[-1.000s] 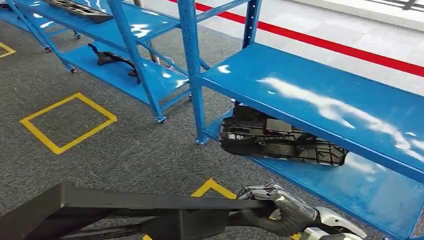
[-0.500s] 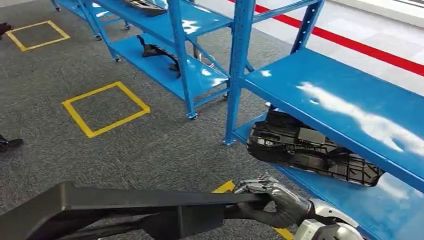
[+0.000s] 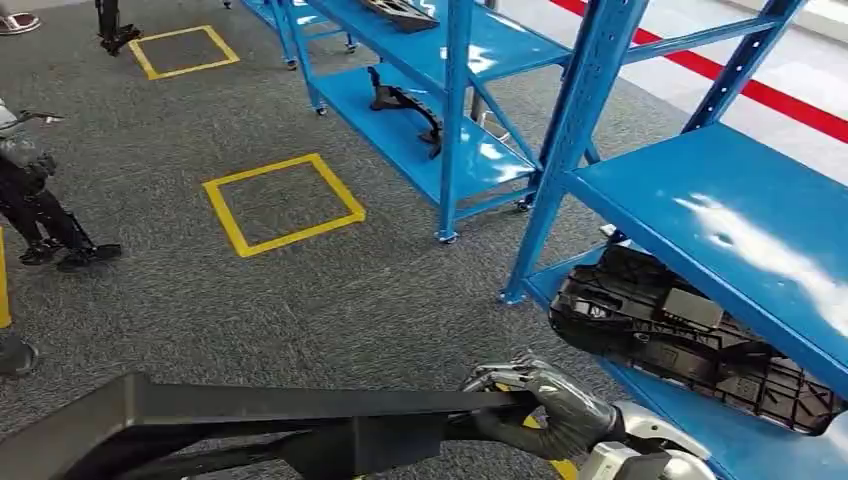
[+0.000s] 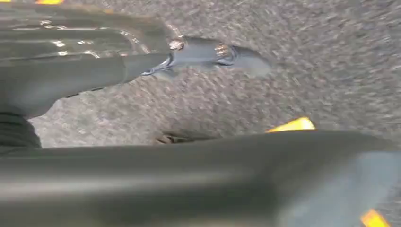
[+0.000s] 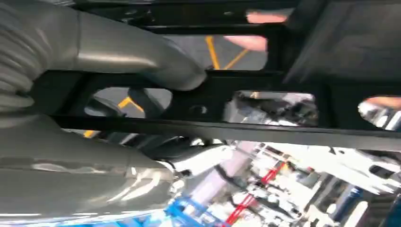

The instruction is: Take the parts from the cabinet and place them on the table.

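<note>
Whole view swung since earlier frame: my body turning, blue rack [image 3: 640, 180] sliding rightward. My right hand [image 3: 545, 405] clamped on end of long black part [image 3: 250, 425]; left hand [image 4: 71, 61] grip unclear. Risk: part's far end swinging wide mid-turn, clipping rack post beyond right hand, or twisting loose.

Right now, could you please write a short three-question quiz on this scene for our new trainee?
1. True or false: the right hand grips the long black part.
2. Where does the ribbed black part lie? A) on the carpet B) on the near rack's bottom shelf C) on the top shelf
3. What colour is the taped square on the carpet?

Key: 1 true; 2 B; 3 yellow.
</note>
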Controlling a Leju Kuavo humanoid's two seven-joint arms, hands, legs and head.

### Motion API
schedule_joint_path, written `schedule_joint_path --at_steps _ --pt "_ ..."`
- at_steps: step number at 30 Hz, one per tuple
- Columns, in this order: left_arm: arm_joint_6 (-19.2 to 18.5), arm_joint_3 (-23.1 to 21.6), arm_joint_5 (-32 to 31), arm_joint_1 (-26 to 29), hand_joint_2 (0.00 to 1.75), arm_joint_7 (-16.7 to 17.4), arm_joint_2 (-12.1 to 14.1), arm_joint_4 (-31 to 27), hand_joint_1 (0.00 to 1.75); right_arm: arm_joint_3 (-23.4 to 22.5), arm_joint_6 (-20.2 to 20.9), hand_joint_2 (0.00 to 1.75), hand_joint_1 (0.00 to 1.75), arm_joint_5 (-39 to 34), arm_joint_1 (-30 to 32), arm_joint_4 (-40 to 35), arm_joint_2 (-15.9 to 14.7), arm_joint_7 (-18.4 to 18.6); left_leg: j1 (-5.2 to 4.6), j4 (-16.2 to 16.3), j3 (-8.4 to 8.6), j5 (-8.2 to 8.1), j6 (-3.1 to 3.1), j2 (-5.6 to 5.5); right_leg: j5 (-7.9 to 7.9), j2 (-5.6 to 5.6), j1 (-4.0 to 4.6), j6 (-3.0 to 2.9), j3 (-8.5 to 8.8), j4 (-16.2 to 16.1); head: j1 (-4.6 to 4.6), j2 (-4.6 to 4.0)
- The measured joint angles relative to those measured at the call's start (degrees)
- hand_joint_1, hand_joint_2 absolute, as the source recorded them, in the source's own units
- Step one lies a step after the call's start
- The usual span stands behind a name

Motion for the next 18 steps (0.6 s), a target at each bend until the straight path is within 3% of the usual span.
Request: schedule_joint_path --at_steps 1,2,3,4,6,7,8,9,11,12,13,14,17,18 --pt "0.00 0.04 0.02 0.29 1.75 0.07 0.00 0.00 0.00 0.05 -0.30 1.75 1.75 0.13 0.01 -0.02 -0.09 0.00 0.16 -0.06 0.01 0.09 -0.20 -0.55 -0.03 -0.46 0.13 -0.27 0.11 0.00 0.00 0.00" --pt "0.00 0.07 0.00 0.40 1.75 0.24 0.09 0.00 0.00 0.05 -0.59 1.75 1.75 0.20 -0.02 -0.07 -0.09 0.04 0.14 0.10 -0.05 -0.12 -0.41 -1.02 0.07 -1.20 -0.29 -0.65 0.34 -0.31 0.02 0.00" --pt "0.00 0.11 0.00 0.51 1.75 0.46 0.06 0.00 0.00 0.02 -0.79 1.75 1.75 0.48 -0.01 -0.26 -0.11 0.20 -0.15 0.99 -0.22 -0.84 -0.72 1.54 0.00 -1.94 -0.32 -0.94 0.65 -0.41 0.00 0.00" --pt "-0.02 0.09 -0.09 0.35 1.75 0.57 0.02 0.00 0.00 0.05 -1.01 1.75 1.75 0.90 0.15 -0.53 -0.11 0.33 -0.05 3.58 -1.44 -2.33 -1.11 3.67 -0.23 -2.68 -0.27 -1.32 0.83 -0.41 0.00 0.00" --pt "-0.11 0.07 -0.53 0.04 1.75 0.68 0.02 0.00 0.00 0.05 -1.40 1.75 1.75 1.55 0.40 -0.79 -0.11 0.81 0.33 12.10 -5.75 -6.21 -1.70 5.21 -0.53 -4.34 -0.08 -1.58 1.12 -0.40 0.00 0.00" --pt "-0.11 0.02 -0.59 0.03 1.75 0.88 0.02 0.00 0.00 0.05 -1.44 1.75 1.75 1.73 0.43 -0.81 -0.11 1.05 0.48 16.06 -7.86 -7.31 -1.89 5.39 -0.71 -5.12 -0.06 -1.58 1.24 -0.38 0.00 0.00" --pt "-0.09 0.02 -0.74 0.16 1.75 1.12 0.02 0.00 0.00 0.04 -1.49 1.75 1.75 1.84 0.53 -0.83 -0.11 1.16 0.61 17.41 -8.73 -7.05 -1.97 5.49 -0.90 -5.82 -0.05 -1.54 1.46 -0.38 -0.02 0.00" --pt "0.00 0.00 -1.03 0.25 1.75 1.25 0.02 0.00 0.00 0.04 -1.51 1.75 1.75 2.01 0.70 -1.03 -0.11 1.20 0.67 15.95 -8.16 -5.48 -1.96 5.57 -1.15 -6.48 -0.05 -1.51 1.74 -0.38 -0.02 0.00" --pt "-0.02 -0.09 -1.22 0.15 1.75 1.44 0.02 0.00 0.00 0.05 -1.55 1.75 1.75 2.27 1.02 -1.49 -0.13 1.36 0.59 7.04 -3.98 -0.21 -1.50 6.35 -1.70 -7.80 -0.05 -1.27 2.58 -0.40 -0.02 0.00" --pt "-0.02 -0.15 -1.25 0.05 1.75 1.49 0.02 0.00 0.00 0.05 -1.57 1.75 1.75 2.34 1.20 -1.72 -0.13 1.44 0.35 2.25 -1.69 1.87 -1.06 8.09 -2.00 -8.30 -0.04 -1.11 2.95 -0.45 -0.02 0.00" --pt "-0.02 -0.20 -1.31 -0.20 1.75 1.55 0.02 0.00 0.00 0.04 -1.62 1.75 1.75 2.38 1.41 -1.86 -0.15 1.57 -0.50 1.57 -1.11 0.67 -0.83 10.09 -2.21 -8.86 0.19 -0.78 3.06 -0.52 -0.02 0.00" --pt "-0.02 -0.22 -1.33 -0.46 1.75 1.57 0.00 0.00 0.00 0.05 -1.64 1.75 1.75 2.40 1.59 -1.90 -0.22 1.66 -0.65 0.83 -1.08 0.57 -0.30 9.94 -2.28 -9.18 0.26 -0.45 2.97 -0.55 -0.04 0.00" --pt "-0.02 -0.22 -1.33 -0.25 1.75 1.66 0.00 0.00 0.00 0.07 -1.64 1.75 1.75 2.51 1.63 -1.97 -0.22 1.77 -0.96 0.21 -1.07 0.59 0.33 8.34 -2.42 -10.93 0.17 0.44 3.90 -1.46 -0.04 0.00" --pt "-0.04 -0.22 -1.42 -0.09 1.75 1.66 -0.07 0.00 0.00 0.07 -1.64 1.75 1.75 2.58 1.62 -2.12 -0.28 1.84 -0.31 -0.61 -0.37 0.99 0.74 8.03 -3.09 -9.31 -0.07 0.69 4.14 -1.07 0.02 0.00"
